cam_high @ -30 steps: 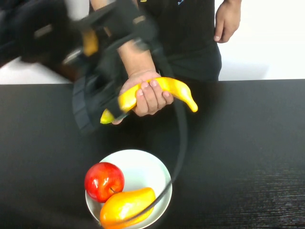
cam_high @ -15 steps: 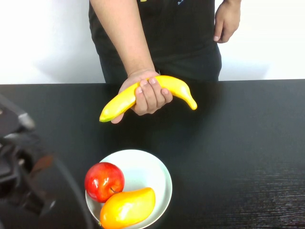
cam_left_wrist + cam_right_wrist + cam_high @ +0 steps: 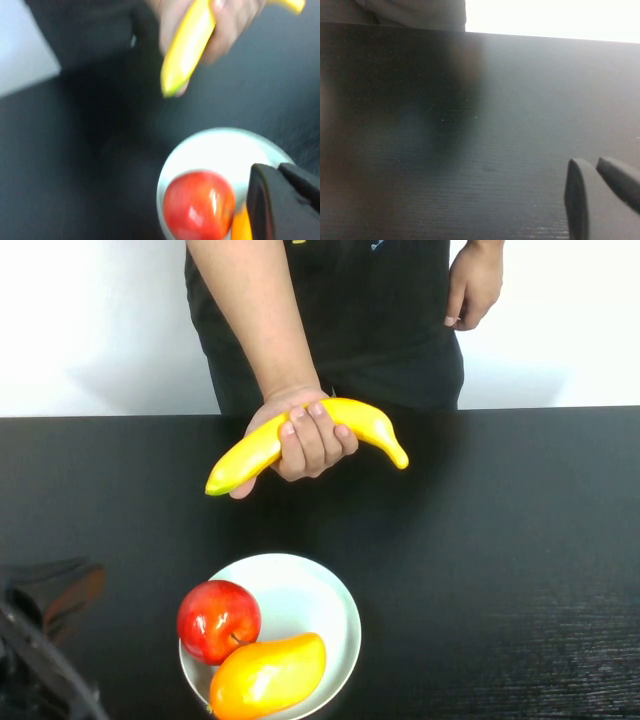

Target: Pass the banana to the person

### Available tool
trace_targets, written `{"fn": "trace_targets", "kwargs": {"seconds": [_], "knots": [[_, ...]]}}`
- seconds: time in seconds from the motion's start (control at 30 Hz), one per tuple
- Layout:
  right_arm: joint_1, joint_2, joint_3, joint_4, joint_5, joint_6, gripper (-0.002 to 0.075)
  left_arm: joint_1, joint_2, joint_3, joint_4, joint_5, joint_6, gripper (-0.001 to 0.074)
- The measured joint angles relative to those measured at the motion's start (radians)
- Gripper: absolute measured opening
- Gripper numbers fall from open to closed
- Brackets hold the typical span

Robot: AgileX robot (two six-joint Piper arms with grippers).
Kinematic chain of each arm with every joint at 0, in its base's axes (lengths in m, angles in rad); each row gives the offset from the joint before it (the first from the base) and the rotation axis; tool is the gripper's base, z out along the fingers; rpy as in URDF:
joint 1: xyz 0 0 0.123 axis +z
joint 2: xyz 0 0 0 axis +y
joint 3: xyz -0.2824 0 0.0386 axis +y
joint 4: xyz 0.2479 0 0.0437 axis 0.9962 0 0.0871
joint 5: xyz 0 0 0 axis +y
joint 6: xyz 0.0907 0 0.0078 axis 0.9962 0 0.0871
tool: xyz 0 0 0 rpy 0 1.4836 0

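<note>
The person (image 3: 380, 310) in a black T-shirt stands behind the black table and holds the yellow banana (image 3: 250, 452) in one hand (image 3: 305, 435) above the table's far edge. The banana also shows in the left wrist view (image 3: 187, 50), gripped by the hand. My left arm (image 3: 40, 640) is low at the front left corner, well away from the banana. My left gripper (image 3: 272, 170) is shut and empty to the left of the plate. My right gripper (image 3: 590, 162) is shut and empty over bare table; it is outside the high view.
A white plate (image 3: 300, 590) at the front centre holds a red apple (image 3: 218, 620) and an orange-yellow mango-like fruit (image 3: 265, 675). The apple (image 3: 199, 205) and plate (image 3: 220, 150) show in the left wrist view. The person's other hand (image 3: 472, 285) hangs at the back right.
My left arm has let go of the banana and drawn back from the person's hand to the front left corner. The person keeps hold of the banana.
</note>
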Motion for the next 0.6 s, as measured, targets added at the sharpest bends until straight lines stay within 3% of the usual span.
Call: {"fn": "trace_targets", "kwargs": {"seconds": [0.13, 0.33, 0.47, 0.6], "knots": [[0.0, 0.0, 0.0, 0.0, 0.0, 0.0, -0.0008, 0.077, -0.105, 0.186, -0.023, -0.315, 0.028, -0.0001], [0.0, 0.0, 0.0, 0.0, 0.0, 0.0, -0.0008, 0.324, -0.377, 0.475, -0.076, -0.717, 0.075, -0.0003], [0.0, 0.0, 0.0, 0.0, 0.0, 0.0, -0.0008, 0.459, -0.559, 0.582, -0.131, -0.771, 0.077, -0.0003], [0.0, 0.0, 0.0, 0.0, 0.0, 0.0, -0.0008, 0.52, -0.625, 0.607, -0.152, -0.707, 0.072, -0.0003]]}}
